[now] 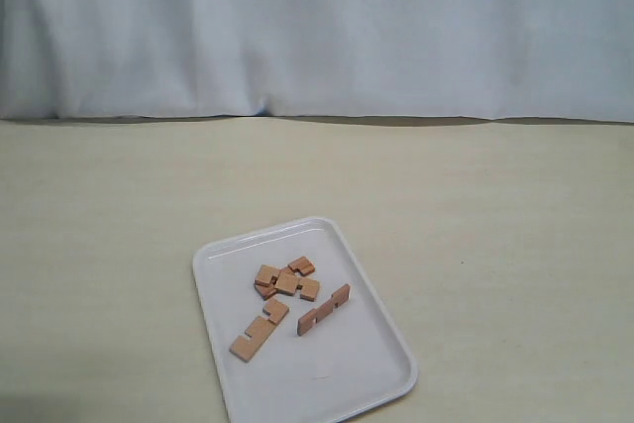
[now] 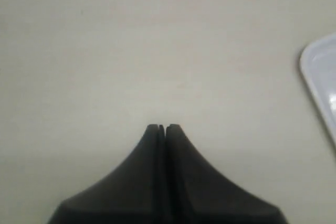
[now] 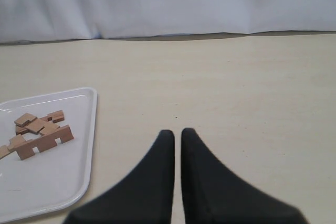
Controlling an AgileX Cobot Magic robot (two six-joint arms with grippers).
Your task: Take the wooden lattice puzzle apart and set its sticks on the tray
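Observation:
The white tray (image 1: 371,369) lies on the table near the front, and several light-brown notched sticks lie loose on it. One stick (image 1: 260,330) lies at the tray's left, another stick (image 1: 323,309) stands on its edge at the middle, and a small heap of sticks (image 1: 286,279) lies farther back. No assembled lattice shows. The same sticks (image 3: 44,141) and tray (image 3: 90,145) appear in the right wrist view. My right gripper (image 3: 177,132) hangs shut and empty over bare table beside the tray. My left gripper (image 2: 161,127) is shut and empty; only the tray's corner (image 2: 315,74) shows there. Neither arm appears in the exterior view.
A pale cloth backdrop (image 1: 317,32) hangs along the table's far edge. The beige tabletop (image 1: 495,225) spreads wide around the tray on all sides.

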